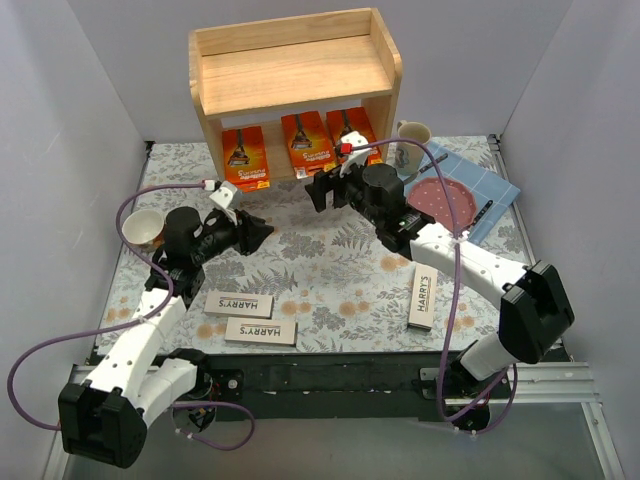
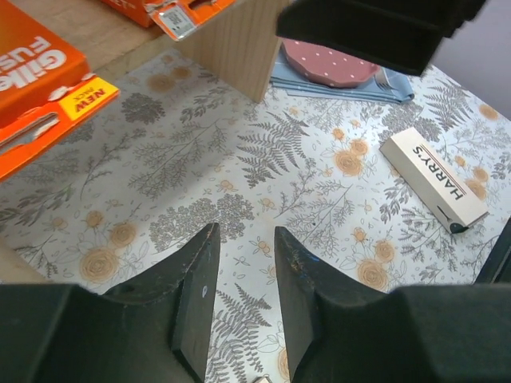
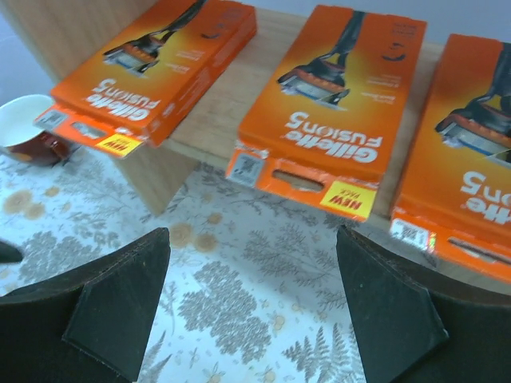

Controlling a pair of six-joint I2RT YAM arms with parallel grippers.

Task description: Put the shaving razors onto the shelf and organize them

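The wooden shelf (image 1: 295, 75) stands at the back of the table. Three orange razor packs (image 1: 245, 155) (image 1: 308, 143) (image 1: 355, 132) lean on its lower tier; they fill the right wrist view (image 3: 335, 96). Three white HARRY'S boxes lie on the floral cloth, two at the front left (image 1: 239, 303) (image 1: 261, 332) and one at the right (image 1: 424, 295), which also shows in the left wrist view (image 2: 433, 187). My left gripper (image 1: 262, 232) (image 2: 245, 239) is slightly open and empty above the cloth. My right gripper (image 1: 318, 190) (image 3: 251, 263) is open wide and empty, just in front of the orange packs.
A white mug (image 1: 412, 135) stands right of the shelf. A pink dotted plate (image 1: 443, 200) and a utensil (image 1: 484, 212) lie on a blue cloth (image 1: 495, 185). A small cup (image 1: 143, 228) stands at the left, beside the left arm. White walls enclose the table.
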